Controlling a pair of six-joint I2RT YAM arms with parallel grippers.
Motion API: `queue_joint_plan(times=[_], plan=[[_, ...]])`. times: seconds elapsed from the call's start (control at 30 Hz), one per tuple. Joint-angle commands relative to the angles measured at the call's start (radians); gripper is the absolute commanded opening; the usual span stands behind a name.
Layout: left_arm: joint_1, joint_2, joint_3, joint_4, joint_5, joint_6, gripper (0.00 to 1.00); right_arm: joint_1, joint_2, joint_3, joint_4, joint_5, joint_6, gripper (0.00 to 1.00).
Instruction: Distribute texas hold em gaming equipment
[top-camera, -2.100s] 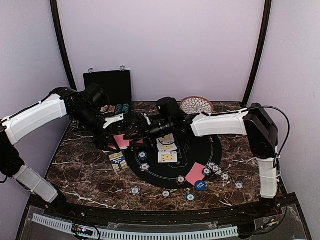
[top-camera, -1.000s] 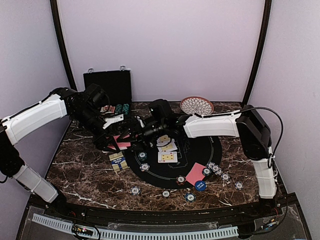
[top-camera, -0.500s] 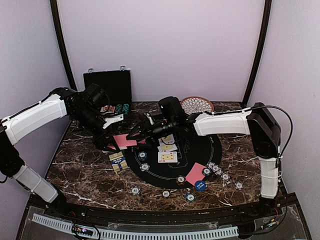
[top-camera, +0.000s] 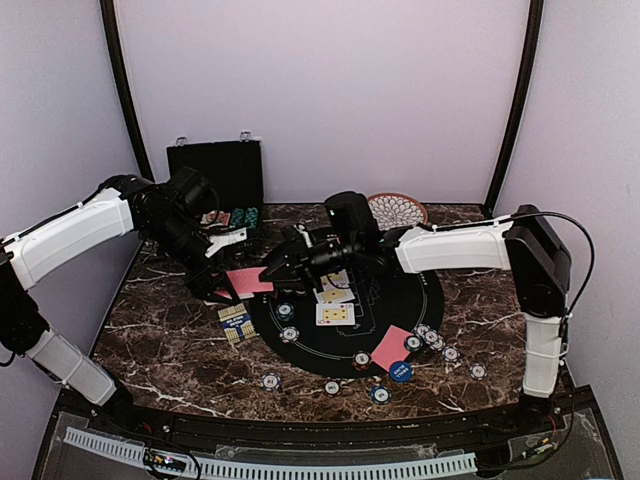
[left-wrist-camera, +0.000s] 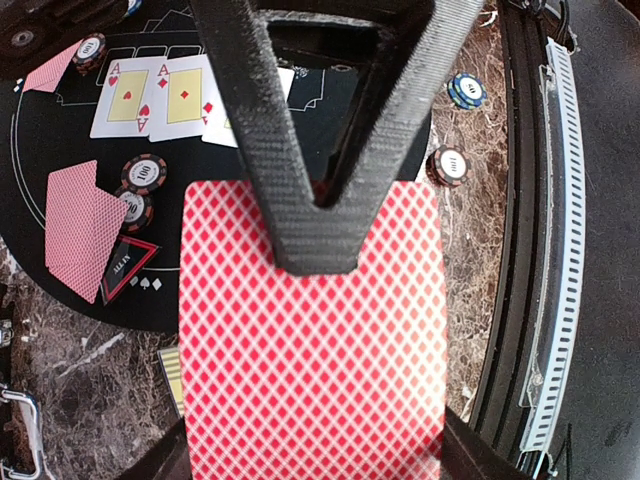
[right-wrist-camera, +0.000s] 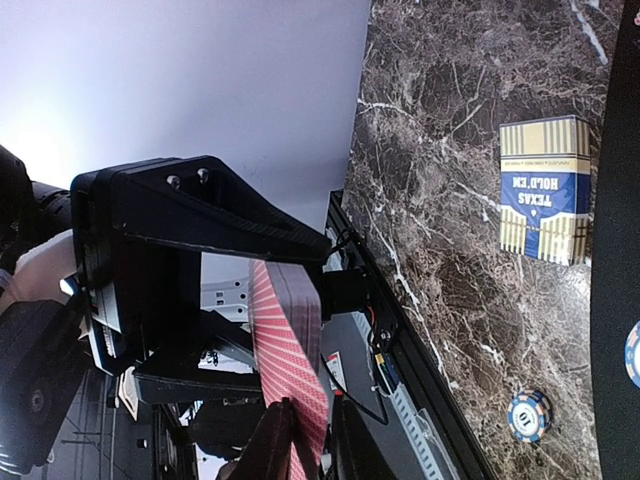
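The stack of red-backed cards (left-wrist-camera: 310, 340), flat rectangles printed with a diamond lattice, hung over the left rim of the round black mat (top-camera: 400, 300), long axis pointing across it. My left tool (left-wrist-camera: 315, 232) clamped one end. My right tool (right-wrist-camera: 305, 445) pinched the opposite edge. Three face-up cards (left-wrist-camera: 165, 95) lay on the mat.

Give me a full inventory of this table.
Case: one, black, back left.
Plate: one, patterned, back centre-right.
Mat: one, black, round, centre.
Face-up cards: three, yellowish, on mat.
Face-down cards: seemingly two, red-backed, mat's near right.
Triangle marker: one, red-edged, mat's back left.
Card box: one, blue and cream, left of mat.
Loose chips: about eleven, striped, mat and near side.
Blue button: one, mat's near edge.
Held cards: red-backed stack, above mat's left edge.
Left claw: black, shut on that stack.
Right claw: black, pinching its edge.
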Motion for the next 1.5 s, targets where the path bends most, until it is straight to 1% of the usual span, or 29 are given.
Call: queue_joint_plan(times=[0.0, 0.1, 0.27, 0.5, 0.53, 0.57, 0.63, 0.7, 0.77, 0.83, 1.13, 1.23, 1.3, 1.4, 1.47], plan=[[0.003, -0.041, 0.003, -0.001, 0.017, 0.007, 0.00, -0.021, -0.063, -0.025, 0.048, -0.019, 0.017, 0.10], [0.003, -0.040, -0.002, 0.000, 0.013, 0.009, 0.00, -0.032, -0.077, -0.042, 0.049, -0.020, 0.020, 0.05], [0.002, -0.040, -0.011, 0.001, 0.005, 0.014, 0.00, -0.051, -0.106, -0.067, 0.031, -0.023, 0.006, 0.01], [0.003, -0.039, -0.012, 0.002, 0.002, 0.015, 0.00, -0.092, -0.159, -0.119, 0.033, -0.029, 0.003, 0.00], [0.003, -0.039, -0.011, 0.002, 0.004, 0.014, 0.00, -0.092, -0.161, -0.120, 0.027, -0.028, -0.001, 0.07], [0.003, -0.037, -0.010, 0.002, 0.008, 0.013, 0.00, -0.091, -0.159, -0.117, 0.017, -0.027, -0.008, 0.20], [0.002, -0.036, -0.006, 0.002, 0.010, 0.012, 0.00, -0.090, -0.159, -0.122, 0.010, -0.023, -0.018, 0.38], [0.003, -0.035, -0.003, 0.001, 0.011, 0.012, 0.00, -0.084, -0.159, -0.128, 0.012, -0.015, -0.022, 0.45], [0.003, -0.035, 0.000, -0.001, 0.011, 0.012, 0.00, -0.074, -0.150, -0.124, 0.014, -0.012, -0.022, 0.49], [0.003, -0.034, 0.003, -0.002, 0.011, 0.012, 0.00, -0.059, -0.129, -0.109, 0.014, -0.017, -0.020, 0.50], [0.002, -0.037, 0.007, -0.008, 0.008, 0.012, 0.00, 0.001, -0.020, -0.021, 0.056, -0.042, 0.017, 0.50], [0.003, -0.038, 0.006, -0.008, 0.009, 0.012, 0.00, 0.007, 0.003, -0.001, 0.086, -0.047, 0.041, 0.47], [0.003, -0.038, 0.005, -0.008, 0.010, 0.012, 0.00, 0.008, 0.015, 0.008, 0.106, -0.051, 0.056, 0.40], [0.003, -0.038, 0.001, -0.007, 0.008, 0.013, 0.00, 0.008, 0.020, 0.003, 0.146, -0.055, 0.083, 0.24], [0.002, -0.040, -0.003, -0.007, 0.005, 0.013, 0.00, 0.007, 0.019, -0.002, 0.149, -0.059, 0.086, 0.15]])
